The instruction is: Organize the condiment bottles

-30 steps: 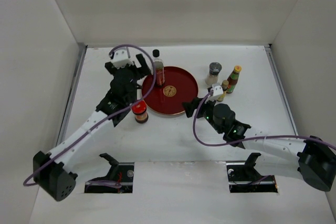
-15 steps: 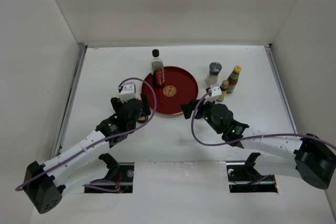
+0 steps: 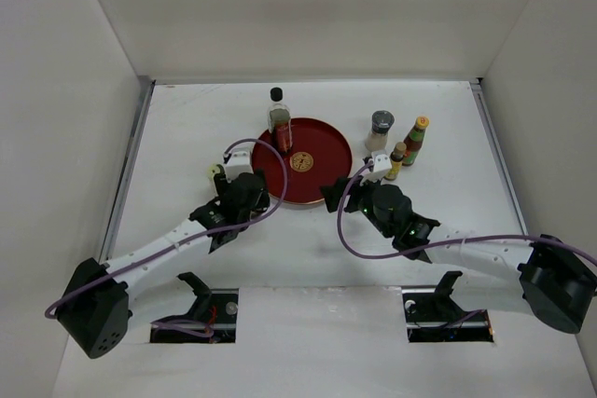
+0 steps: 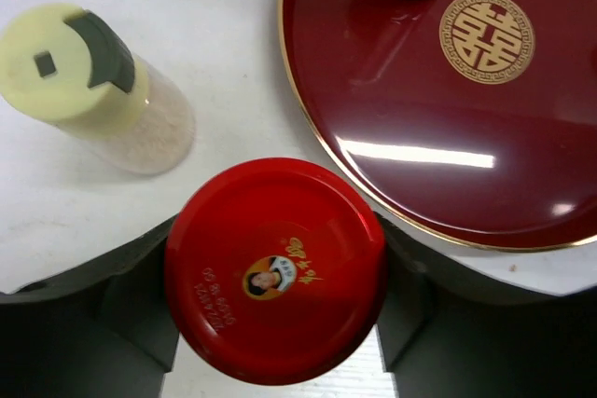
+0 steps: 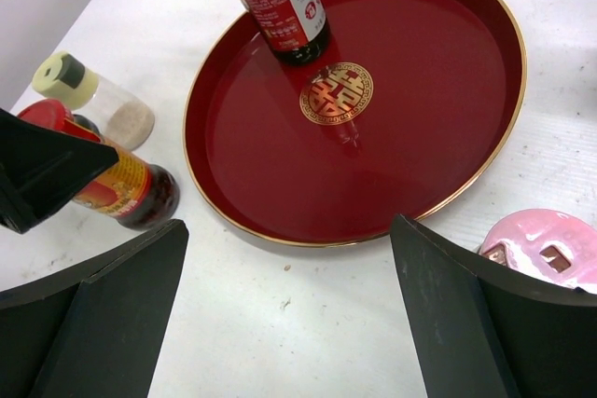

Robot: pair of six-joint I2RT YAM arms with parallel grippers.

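Red-capped jar [image 4: 275, 263] clamped on both sides by the left gripper [image 4: 275, 309], just off the near-left rim of the round dark-red plate [image 4: 448, 146], cap with its small portrait label facing up. Close by on the white surface [image 3: 177, 128], on the jar's far-left side: cream-capped shaker [image 4: 89, 81] of pale powder, upright, grey flip tab on its lid, apart from jar and plate alike. On the plate, near its far-left edge, black-capped bottle [image 3: 279, 120] with a red label, standing upright beside the bare gold emblem [image 5: 336, 93] at the centre. Right gripper [image 5: 289, 226] hovering low at the plate's near-right rim, jaws spread wide and holding nothing. Just beside its right finger, pink-capped bottle [image 5: 546, 247], seen only from the top. Farther right, well apart from the plate, a cluster of three on the surface: grey-capped jar [image 3: 381, 127], orange-capped bottle [image 3: 416, 140] and small brown-capped bottle [image 3: 398, 159], the last nearest the right gripper.
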